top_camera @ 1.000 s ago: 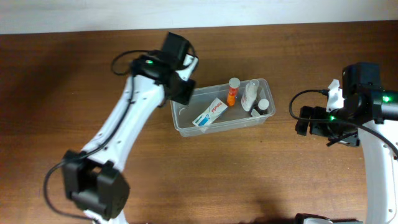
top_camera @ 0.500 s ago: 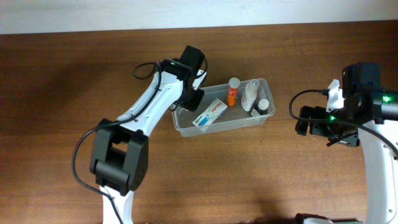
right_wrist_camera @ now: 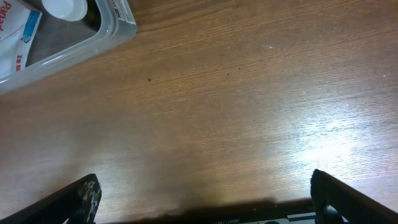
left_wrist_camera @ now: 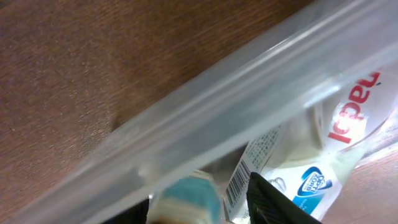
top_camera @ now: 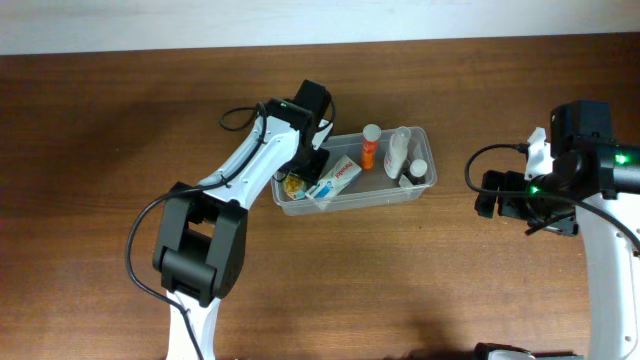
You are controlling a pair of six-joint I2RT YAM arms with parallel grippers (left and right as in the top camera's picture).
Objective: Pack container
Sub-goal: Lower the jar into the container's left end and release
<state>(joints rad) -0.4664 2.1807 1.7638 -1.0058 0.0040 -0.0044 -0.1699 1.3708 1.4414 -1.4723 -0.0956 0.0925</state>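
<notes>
The clear plastic container [top_camera: 424, 189] lies mid-table. It holds an orange bottle [top_camera: 370, 148], a white bottle [top_camera: 398, 152], a white-capped dark bottle [top_camera: 418, 172] and a white-and-blue box [top_camera: 335, 180]. My left gripper [top_camera: 303, 168] reaches into its left end. In the left wrist view the gripper [left_wrist_camera: 202, 208] is half open at a small teal-capped bottle [left_wrist_camera: 186, 198], just behind the container's wall [left_wrist_camera: 205, 124], next to the box [left_wrist_camera: 311, 180]. A yellowish item [top_camera: 292, 183] shows under the gripper in the overhead view. My right gripper [right_wrist_camera: 205, 199] is open and empty over bare wood, to the right of the container [right_wrist_camera: 118, 28].
The wooden table [top_camera: 400, 280] extends around the container. The right arm [top_camera: 580, 170] stands at the right edge. The left arm [top_camera: 230, 190] stretches diagonally from the lower left to the container. A pale wall runs along the back edge.
My left gripper has swung right and down into the container's left end. A yellowish item now shows there. The container has shifted slightly. The right arm has not moved.
</notes>
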